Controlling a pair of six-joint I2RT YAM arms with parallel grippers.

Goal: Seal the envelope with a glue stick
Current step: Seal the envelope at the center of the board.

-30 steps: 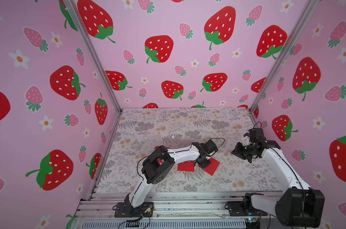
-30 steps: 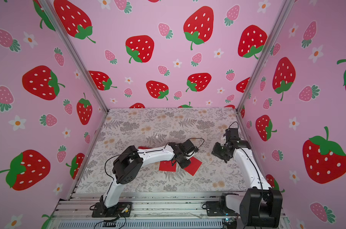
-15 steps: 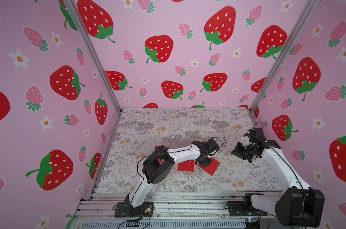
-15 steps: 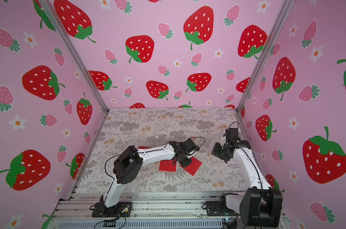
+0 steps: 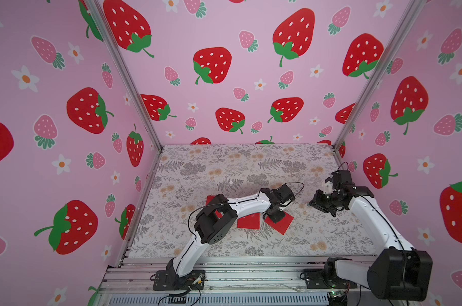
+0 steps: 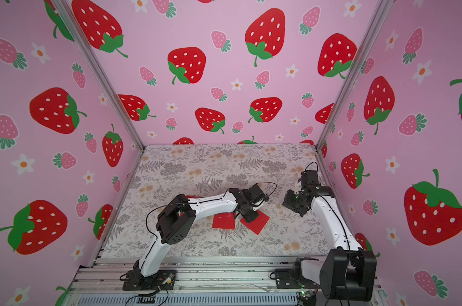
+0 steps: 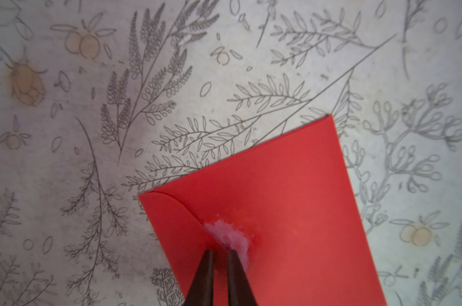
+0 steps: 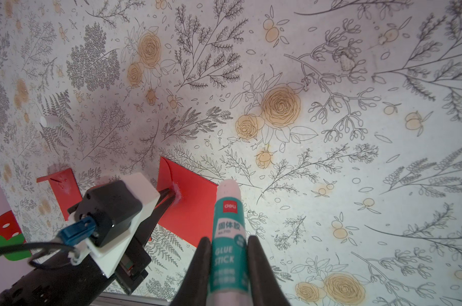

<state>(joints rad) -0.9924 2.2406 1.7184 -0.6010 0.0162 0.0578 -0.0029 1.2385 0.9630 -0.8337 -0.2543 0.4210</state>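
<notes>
"deli", "固体胶" and "GLUE STICK" are read on the teal band of the glue stick (image 8: pixel 227 212). It is clamped in the right claw (image 8: pixel 229 239) above the counter (image 8: pixel 330 159), right of the red envelope (image 7: pixel 277 212). The left claw (image 7: pixel 219 253), drawn nearly together, is pressed on the flap beside a purple glue smear (image 7: pixel 228 235). Open counter is left past the envelope's edges. The left arm has moved a little to the right since a second ago.

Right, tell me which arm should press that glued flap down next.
Left, probably. The left gripper, jaws nearly shut, touches the red envelope at the glue smear by its flap edge. The right gripper is shut on the glue stick, apart from that envelope.
</notes>
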